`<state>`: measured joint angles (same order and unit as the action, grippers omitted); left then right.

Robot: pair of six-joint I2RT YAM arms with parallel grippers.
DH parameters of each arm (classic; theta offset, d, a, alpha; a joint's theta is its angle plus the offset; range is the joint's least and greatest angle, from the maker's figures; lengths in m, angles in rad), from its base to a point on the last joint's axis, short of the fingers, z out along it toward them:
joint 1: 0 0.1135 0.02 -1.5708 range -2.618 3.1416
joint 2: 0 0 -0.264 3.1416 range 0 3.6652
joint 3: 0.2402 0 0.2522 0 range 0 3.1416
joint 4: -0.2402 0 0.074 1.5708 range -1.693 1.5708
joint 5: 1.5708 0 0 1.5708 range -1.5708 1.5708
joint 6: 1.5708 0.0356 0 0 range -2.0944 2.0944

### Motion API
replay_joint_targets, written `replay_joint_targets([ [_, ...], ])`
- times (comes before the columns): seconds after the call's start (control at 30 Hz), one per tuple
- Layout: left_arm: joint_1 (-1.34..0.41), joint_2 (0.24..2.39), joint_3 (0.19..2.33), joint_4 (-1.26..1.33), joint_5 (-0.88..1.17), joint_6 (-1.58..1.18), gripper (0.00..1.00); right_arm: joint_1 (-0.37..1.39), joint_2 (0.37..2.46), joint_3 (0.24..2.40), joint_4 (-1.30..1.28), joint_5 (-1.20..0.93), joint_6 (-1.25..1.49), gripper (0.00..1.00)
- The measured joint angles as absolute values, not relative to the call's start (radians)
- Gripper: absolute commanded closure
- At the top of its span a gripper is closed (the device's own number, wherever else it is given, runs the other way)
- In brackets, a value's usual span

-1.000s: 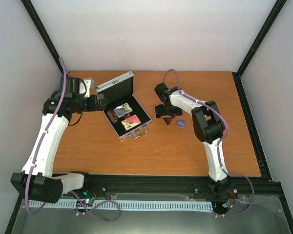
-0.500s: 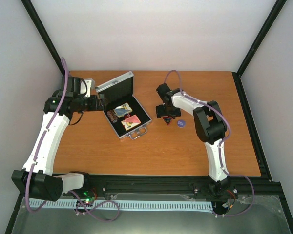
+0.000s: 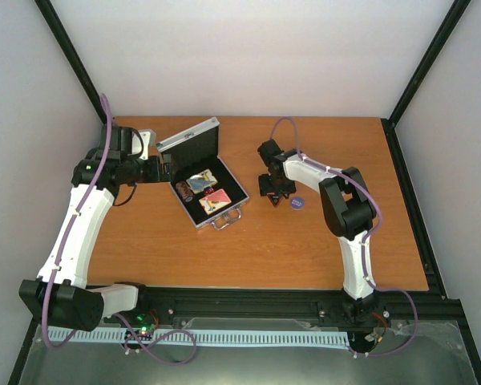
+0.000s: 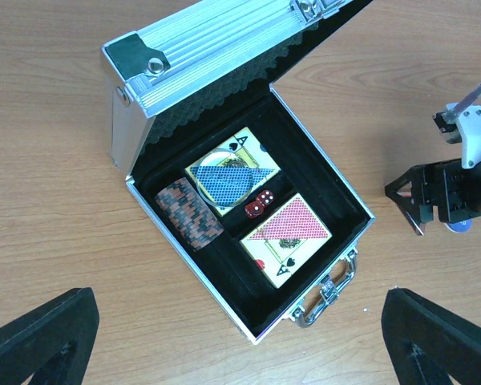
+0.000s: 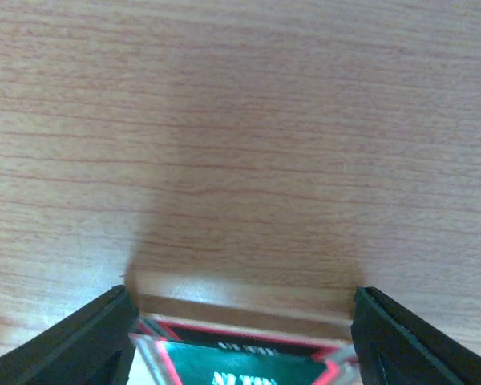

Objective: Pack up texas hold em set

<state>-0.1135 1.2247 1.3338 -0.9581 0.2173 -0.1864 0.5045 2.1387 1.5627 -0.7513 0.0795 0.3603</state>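
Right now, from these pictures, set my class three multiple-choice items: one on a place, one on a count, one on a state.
1. The chip stack lies: A in the case; B behind it; C beside it.
2. Card packs in the case: A one; B two; C four.
3. The lid is: A shut; B taken off; C open.
Answers: A, the stack sits inside, next to the packs; B, one blue-yellow and one red lie there; C, it stands raised with the inside showing.
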Motion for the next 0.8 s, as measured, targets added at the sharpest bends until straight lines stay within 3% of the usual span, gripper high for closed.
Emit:
replay_joint_targets([
  [0.27,-0.113,1.224,1.334,-0.958,0.218,-0.186,0.00,0.505,2.138,1.593,-0.843,0.065,0.375,0.28],
  [0.47,-0.113,1.222,1.334,-0.958,0.218,-0.186,0.00,0.506,2.136,1.654,-0.908,0.056,0.396,0.07],
  [0.8,-0.113,1.222,1.334,-0.958,0.218,-0.186,0.00,0.506,2.135,1.653,-0.955,0.054,0.390,0.05],
])
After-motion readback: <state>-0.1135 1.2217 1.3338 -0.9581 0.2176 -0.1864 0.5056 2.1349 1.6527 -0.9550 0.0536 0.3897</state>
